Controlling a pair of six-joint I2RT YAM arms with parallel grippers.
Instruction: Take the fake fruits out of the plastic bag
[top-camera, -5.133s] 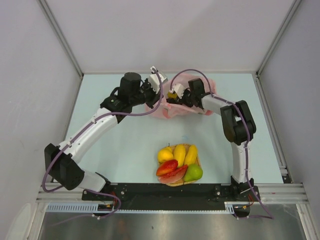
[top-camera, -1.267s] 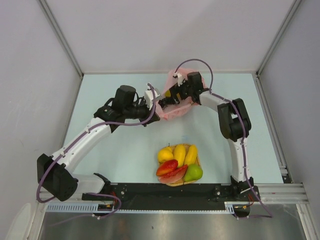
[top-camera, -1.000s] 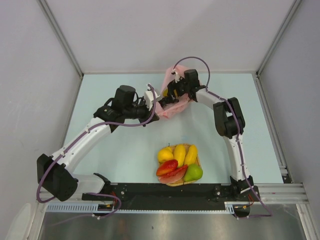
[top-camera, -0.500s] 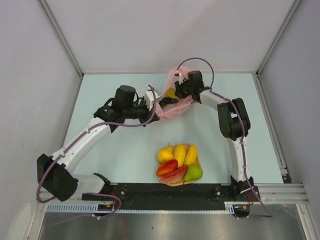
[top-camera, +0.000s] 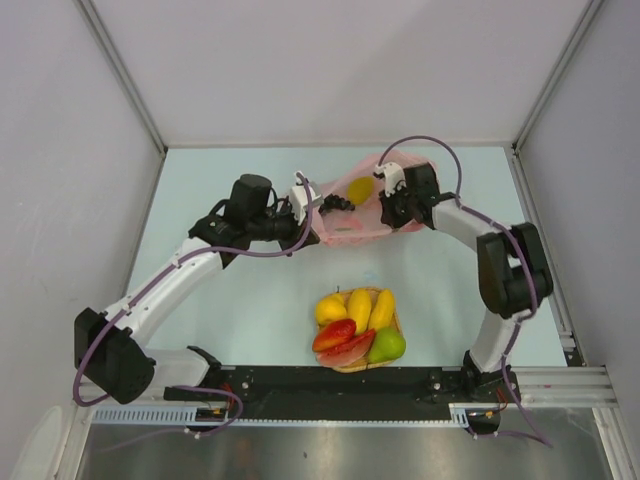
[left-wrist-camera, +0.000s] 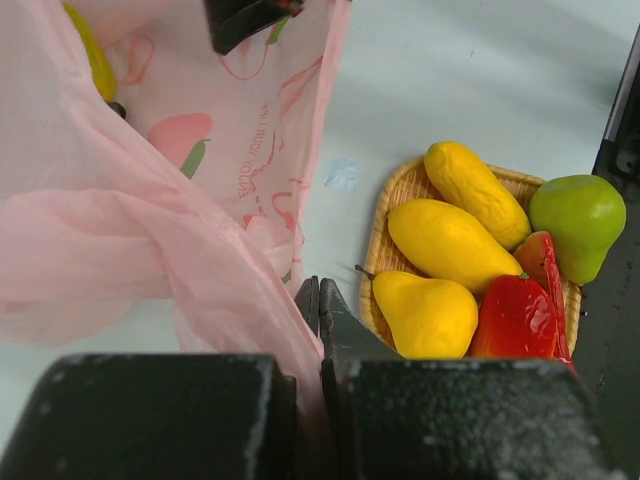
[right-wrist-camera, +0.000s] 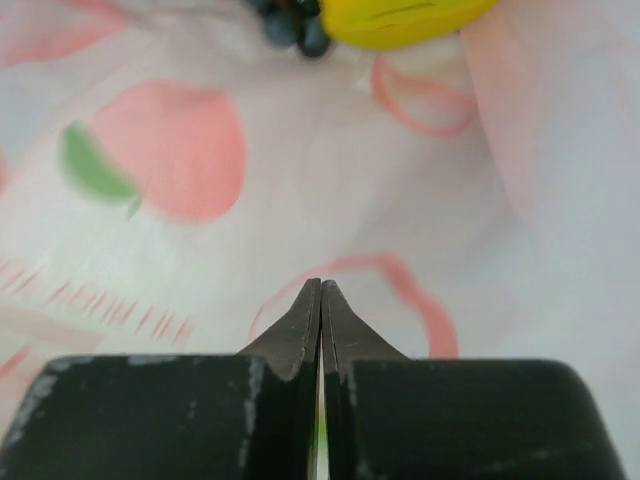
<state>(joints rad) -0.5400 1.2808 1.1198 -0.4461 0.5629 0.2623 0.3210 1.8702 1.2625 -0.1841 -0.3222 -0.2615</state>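
Note:
The plastic bag (top-camera: 400, 222) lies spread at the back of the table. A yellow lemon (top-camera: 359, 188) and a dark grape bunch (top-camera: 336, 203) sit inside it. My left gripper (top-camera: 313, 207) is shut on the bag's left edge; in the left wrist view pink film (left-wrist-camera: 200, 270) runs between its closed fingers (left-wrist-camera: 320, 292). My right gripper (top-camera: 386, 208) is shut and empty, its tips in front of the bag film (right-wrist-camera: 330, 180), with the lemon (right-wrist-camera: 400, 20) and grapes (right-wrist-camera: 290, 25) just beyond.
A woven tray (top-camera: 397, 322) stands near the front middle with several fruits: yellow ones (top-camera: 358, 308), red ones (top-camera: 336, 335) and a green pear (top-camera: 387, 345). In the left wrist view the tray (left-wrist-camera: 385, 225) lies right of my fingers.
My right gripper has swung right and up, and the bunched, raised bag has spread out to the right with it. The lemon and grapes now show plainly. The left arm has hardly moved.

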